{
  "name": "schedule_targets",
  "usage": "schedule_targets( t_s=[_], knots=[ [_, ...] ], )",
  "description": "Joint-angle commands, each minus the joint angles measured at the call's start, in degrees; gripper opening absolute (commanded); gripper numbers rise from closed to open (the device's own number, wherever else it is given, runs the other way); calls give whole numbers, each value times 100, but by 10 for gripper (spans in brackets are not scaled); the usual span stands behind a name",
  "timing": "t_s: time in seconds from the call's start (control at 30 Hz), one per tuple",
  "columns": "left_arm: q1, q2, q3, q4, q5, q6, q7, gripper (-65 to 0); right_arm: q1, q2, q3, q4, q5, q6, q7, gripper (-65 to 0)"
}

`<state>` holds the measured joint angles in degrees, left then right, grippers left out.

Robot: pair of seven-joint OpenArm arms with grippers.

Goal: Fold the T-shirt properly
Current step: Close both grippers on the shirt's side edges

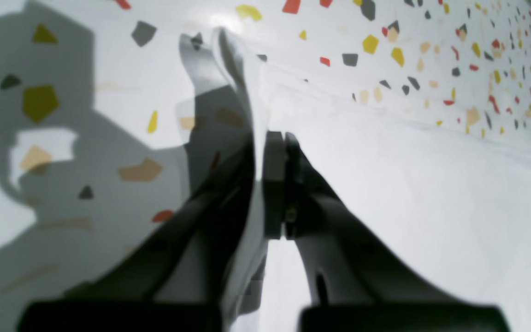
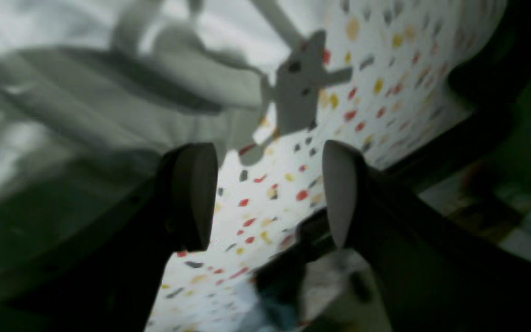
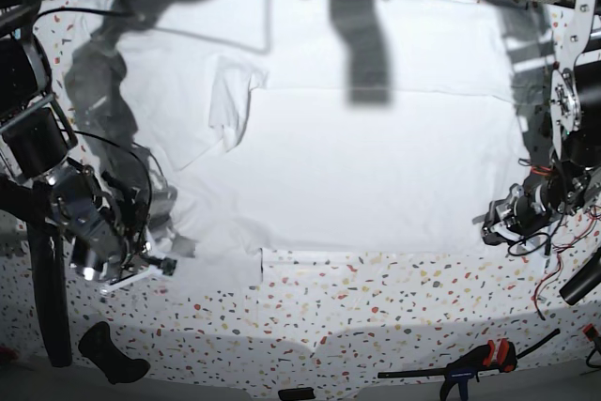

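The white T-shirt (image 3: 376, 166) lies spread wide over the speckled table (image 3: 394, 307), with one sleeve folded in at the upper left. At its right edge my left gripper (image 3: 495, 223) is low on the table. In the left wrist view its fingertips (image 1: 280, 138) are pressed together and a strip of the T-shirt (image 1: 408, 184) rises past them, so it is shut on the shirt's edge. My right gripper (image 3: 150, 268) is at the shirt's lower left corner. Its jaws (image 2: 265, 193) stand wide apart above bare table with nothing between them, and the crumpled T-shirt (image 2: 85, 106) is just to its left.
A black and orange clamp (image 3: 479, 361) lies near the table's front right edge. A dark object (image 3: 113, 354) sits at the front left. Cables run along the back edge, and arm shadows fall over the shirt's top.
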<state>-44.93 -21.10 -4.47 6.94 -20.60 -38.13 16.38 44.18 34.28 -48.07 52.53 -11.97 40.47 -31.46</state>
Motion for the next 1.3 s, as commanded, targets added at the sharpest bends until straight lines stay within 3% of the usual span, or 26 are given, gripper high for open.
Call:
schedule_targets(
  t_s=[0.0, 0.1, 0.27, 0.37, 0.47, 0.8, 0.87, 1.0, 1.1, 1.17, 1.27],
  knots=[
    [-188, -66, 0, 55, -48, -50, -107, -650, 238, 70, -170, 72, -275, -47, 103, -295],
    [-188, -68, 0, 55, -46, -50, -107, -650, 273, 63, -769, 72, -831, -47, 365, -295],
    [-190, -68, 0, 55, -48, -50, -107, -650, 278, 63, -1346, 72, -1069, -47, 605, -295],
    [-188, -66, 0, 55, -48, -50, -107, -650, 278, 63, -1399, 72, -1211, -47, 732, -310],
    [-188, -66, 0, 55, -48, -50, -107, -650, 275, 59, -1399, 72, -1207, -47, 905, -394],
    [-188, -66, 0, 55, -48, -50, -105, -650, 195, -79, -1399, -157, -1126, -47, 1384, -403],
    [-188, -66, 0, 55, -46, -50, -105, -650, 146, -160, -1399, -302, -1180, -47, 1460, -461],
    [-190, -68, 0, 55, -48, -50, -105, -650, 118, -238, -1399, -446, -1169, -47, 1453, -642],
    [-190, -68, 0, 55, -48, -50, -105, -650, 146, -238, -1394, -442, -1093, -47, 1272, -650],
    [-190, -68, 0, 55, -48, -50, -103, -650, 168, -238, -1388, -439, -706, -103, 962, -650],
    [-190, -68, 0, 55, -48, -50, -103, -650, 170, -238, -1381, -398, 149, -706, 177, -650]
  ],
)
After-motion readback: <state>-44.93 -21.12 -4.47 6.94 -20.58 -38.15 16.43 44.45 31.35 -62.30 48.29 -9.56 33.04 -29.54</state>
